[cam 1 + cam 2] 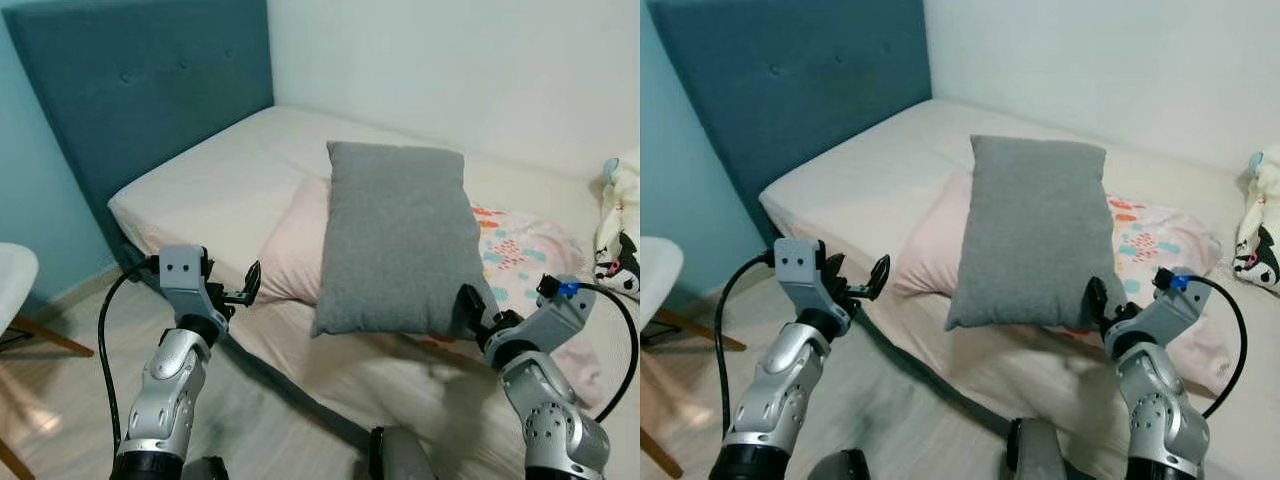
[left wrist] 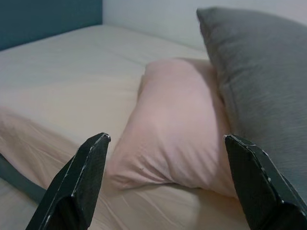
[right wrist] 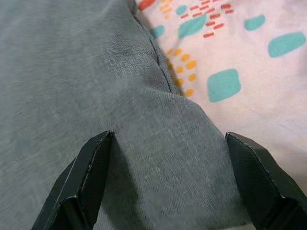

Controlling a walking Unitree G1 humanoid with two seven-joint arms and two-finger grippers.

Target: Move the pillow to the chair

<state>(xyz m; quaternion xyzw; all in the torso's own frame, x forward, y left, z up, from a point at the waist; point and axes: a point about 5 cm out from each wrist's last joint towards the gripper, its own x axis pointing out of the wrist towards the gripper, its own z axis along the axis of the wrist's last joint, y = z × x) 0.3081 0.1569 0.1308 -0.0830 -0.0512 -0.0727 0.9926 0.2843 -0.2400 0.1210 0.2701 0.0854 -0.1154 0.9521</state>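
Although the task names the chair as the goal, the head views show the grey pillow (image 1: pixel 398 238) still on the bed (image 1: pixel 215 180), propped over a pink pillow (image 1: pixel 297 250) near the mattress's front edge, with a patterned pillow (image 1: pixel 520 255) behind it toward the bed's right side. The left gripper (image 1: pixel 240 290) hovers just off the front edge, short of the pink pillow, its jaws parted and holding nothing. The right gripper (image 1: pixel 470 312) sits at the grey pillow's lower right corner, touching or nearly touching the fabric. A white chair (image 1: pixel 15 285) stands at the left, well apart from the bed, beside the blue headboard (image 1: pixel 150 90). A plush toy (image 1: pixel 622 225) rests at the bed's far right edge.

In the left wrist view, the black fingers (image 2: pixel 79 184) stand wide, framing the pink pillow, with the grey one leaning just beside it.

In the right wrist view, the fingers (image 3: pixel 86 179) are spread wide over the grey fabric, not yet pinched on it; the patterned pillow lies beyond.

Judging by this, the task is at its start: grasping, lifting and carrying to the chair all remain.
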